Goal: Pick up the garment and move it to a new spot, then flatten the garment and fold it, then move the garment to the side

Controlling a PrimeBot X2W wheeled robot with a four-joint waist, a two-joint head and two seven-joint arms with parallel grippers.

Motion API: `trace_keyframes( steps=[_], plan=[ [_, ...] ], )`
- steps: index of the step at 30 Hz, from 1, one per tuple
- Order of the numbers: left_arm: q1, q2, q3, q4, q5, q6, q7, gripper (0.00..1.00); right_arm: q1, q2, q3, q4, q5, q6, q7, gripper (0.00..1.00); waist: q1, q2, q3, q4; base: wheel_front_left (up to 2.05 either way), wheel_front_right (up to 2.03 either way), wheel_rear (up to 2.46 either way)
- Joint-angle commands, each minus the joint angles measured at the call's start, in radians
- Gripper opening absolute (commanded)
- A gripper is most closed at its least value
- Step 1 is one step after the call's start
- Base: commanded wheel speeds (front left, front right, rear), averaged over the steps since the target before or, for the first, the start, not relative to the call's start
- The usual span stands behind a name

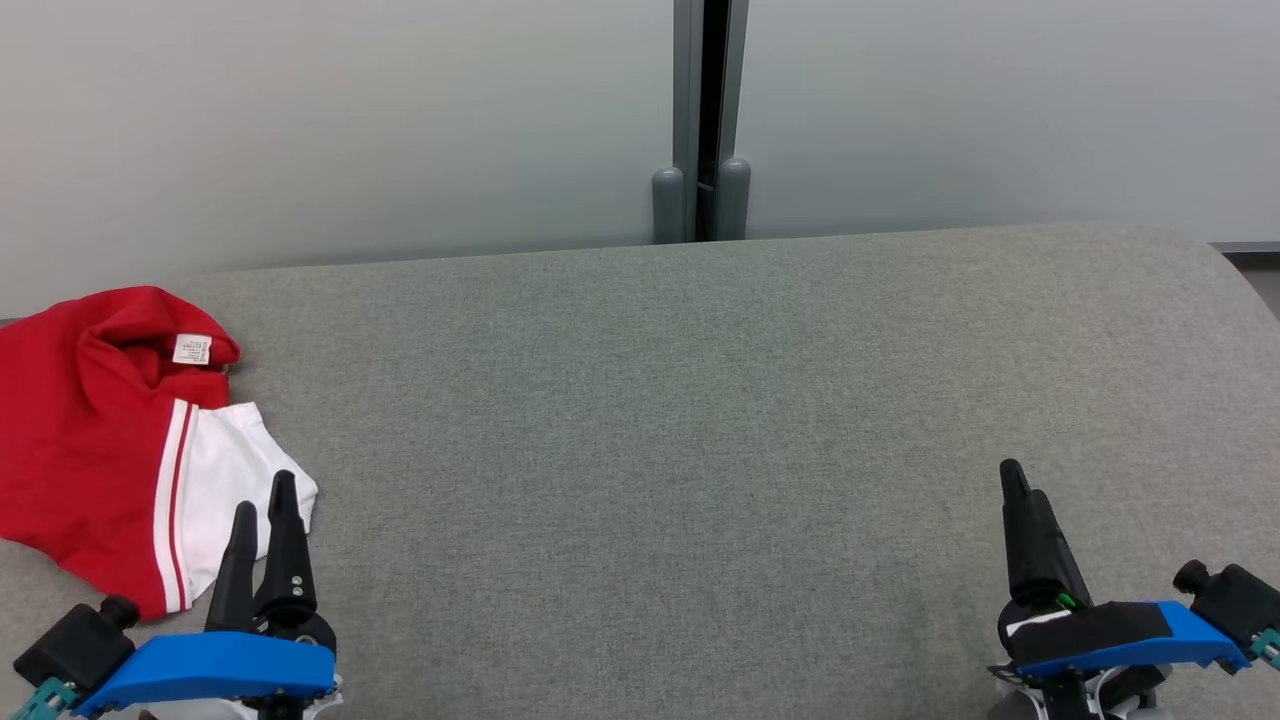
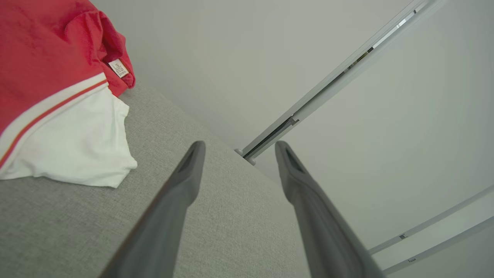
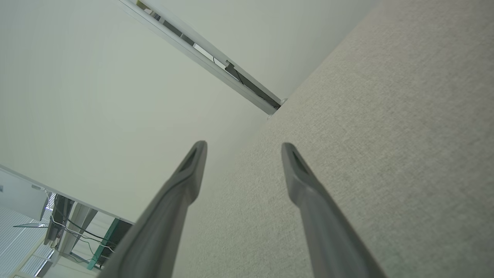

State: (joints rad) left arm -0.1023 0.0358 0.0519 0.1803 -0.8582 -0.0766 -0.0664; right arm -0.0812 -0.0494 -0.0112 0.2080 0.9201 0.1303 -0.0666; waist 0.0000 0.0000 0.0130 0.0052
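Grey fabric surface (image 1: 700, 450); red-white garment (image 1: 90, 450) cut off at left edge; left hand (image 1: 264, 494), right hand (image 1: 1025, 480) spread, empty.

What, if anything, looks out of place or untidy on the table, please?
The garment does: it lies crumpled at the left edge of the table, its red cloth bunched up, a white part sticking out and the label exposed. Nothing looks spilled or damaged.
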Motion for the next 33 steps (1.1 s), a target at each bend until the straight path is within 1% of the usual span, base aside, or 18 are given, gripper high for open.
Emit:
trace_keyframes(
  steps=[1,15,33],
  plan=[
    [-0.029,0.010,-0.006,-0.009,0.033,0.005,-0.011,1.00,-0.027,-0.002,0.006,-0.010,-0.032,0.000,-0.011,1.00,0.0000,0.0000,0.000,0.000,0.00,0.00,0.00],
    [-0.034,0.012,-0.038,0.023,0.225,0.013,-0.054,1.00,-0.031,-0.002,0.038,0.005,-0.203,0.000,-0.054,1.00,0.0000,0.0000,-0.003,0.004,0.00,0.00,0.00],
    [-0.036,0.014,-0.056,0.050,0.429,0.028,-0.103,1.00,-0.030,-0.002,0.064,0.018,-0.394,0.000,-0.102,1.00,0.0000,0.0000,-0.009,0.009,0.00,0.00,0.00]
  ],
)
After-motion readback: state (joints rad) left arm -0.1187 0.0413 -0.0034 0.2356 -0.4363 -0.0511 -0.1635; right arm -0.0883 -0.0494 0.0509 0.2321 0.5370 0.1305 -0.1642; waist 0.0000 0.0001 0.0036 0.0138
